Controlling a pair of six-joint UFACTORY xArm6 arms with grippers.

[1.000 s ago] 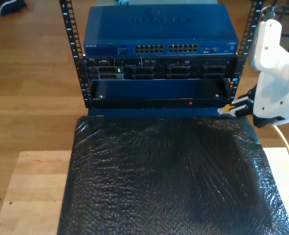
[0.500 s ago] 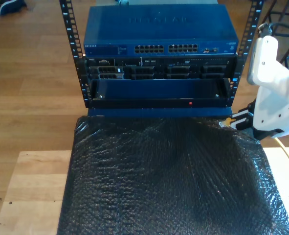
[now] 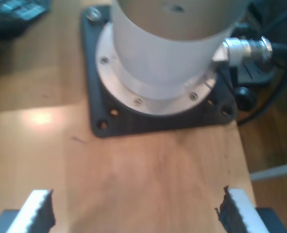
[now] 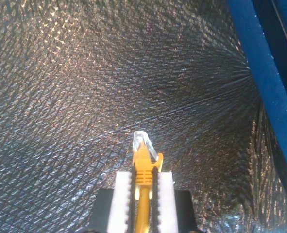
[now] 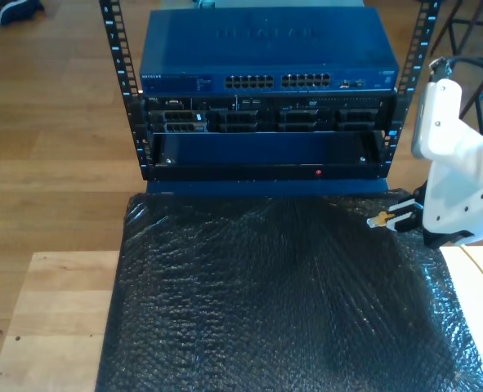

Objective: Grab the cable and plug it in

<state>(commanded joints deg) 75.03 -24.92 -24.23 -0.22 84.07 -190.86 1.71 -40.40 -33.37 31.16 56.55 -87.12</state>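
Observation:
My second gripper [image 4: 144,175] is shut on the cable [image 4: 143,165], pinching the yellow boot between its white pads. The clear plug tip [image 4: 142,141] sticks out ahead of the fingers, above the black textured mat [image 4: 85,97]. In the exterior view, the second gripper [image 5: 400,219] hovers at the mat's far corner on the exterior view's right, and the plug [image 5: 379,219] points toward the exterior view's left. The blue network switch [image 5: 266,45] with its row of ports [image 5: 278,82] sits on top of the rack beyond. My first gripper [image 3: 136,216] stands open over bare wood.
A black rack [image 5: 266,139] holds servers below the switch. The black mat [image 5: 282,302] covers most of the wooden table [image 5: 53,310]. In the first wrist view a white arm base [image 3: 167,48] sits on a black mounting plate [image 3: 99,116].
My second gripper has carried the plug downward in the exterior view, away from the rack's lower edge and out over the black mat. The first gripper's earlier position is not shown.

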